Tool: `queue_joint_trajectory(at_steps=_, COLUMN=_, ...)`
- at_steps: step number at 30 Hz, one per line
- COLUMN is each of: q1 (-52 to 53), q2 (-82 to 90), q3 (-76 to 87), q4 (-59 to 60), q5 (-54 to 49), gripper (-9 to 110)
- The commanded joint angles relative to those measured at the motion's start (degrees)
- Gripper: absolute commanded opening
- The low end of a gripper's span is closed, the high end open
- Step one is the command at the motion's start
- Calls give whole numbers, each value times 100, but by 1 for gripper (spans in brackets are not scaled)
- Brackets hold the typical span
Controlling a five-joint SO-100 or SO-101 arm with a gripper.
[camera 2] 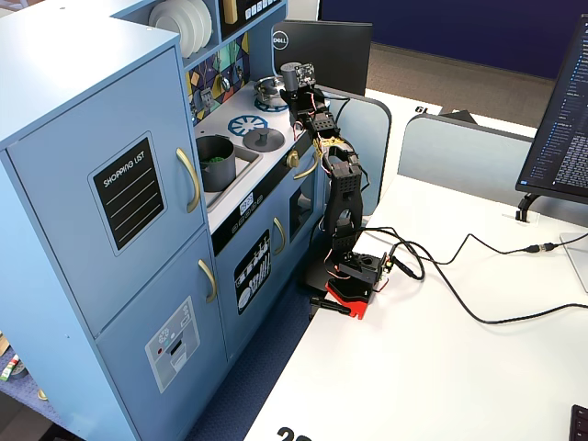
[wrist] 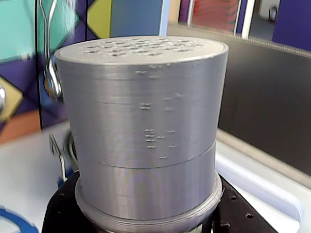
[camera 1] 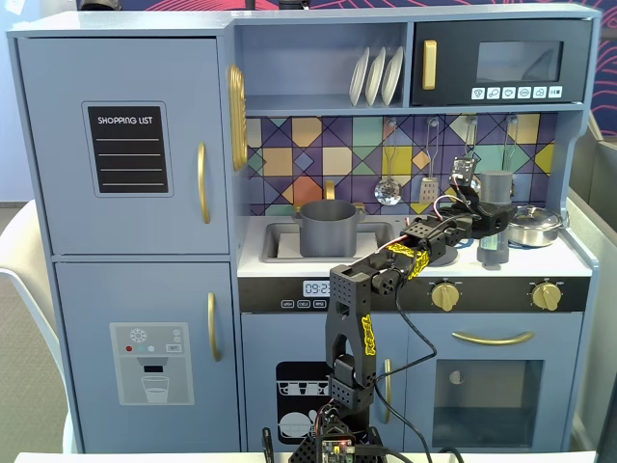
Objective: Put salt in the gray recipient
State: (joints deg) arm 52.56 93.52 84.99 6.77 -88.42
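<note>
The salt (camera 1: 496, 188) is a slim gray shaker with a perforated top. It stands upright at the right of the toy stove top. In the wrist view the salt (wrist: 146, 111) fills the frame. My gripper (wrist: 146, 216) has black jaws on both sides of its base and is shut on it. My gripper also shows in both fixed views (camera 1: 485, 220) (camera 2: 296, 87). The gray recipient (camera 1: 329, 228) sits in the sink left of the arm, and also shows in a fixed view (camera 2: 216, 158). Whether the salt touches the counter is unclear.
A shiny steel pan (camera 1: 533, 226) sits just right of the salt. Utensils (camera 1: 388, 188) hang on the tiled back wall. A flat gray knobbed lid (camera 2: 262, 138) lies on the stove between sink and gripper. A shelf and microwave (camera 1: 487, 63) are overhead.
</note>
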Motion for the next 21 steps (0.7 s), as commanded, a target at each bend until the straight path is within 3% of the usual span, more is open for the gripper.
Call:
queue_joint_trajectory(at_steps=1, q1=-105, q2=475, q3=-97, q4=-404, q5=290, gripper=0)
queue_joint_trajectory(at_steps=21, q1=-211, q2=923, q3=1283, q4=-1600, q5=264, gripper=0)
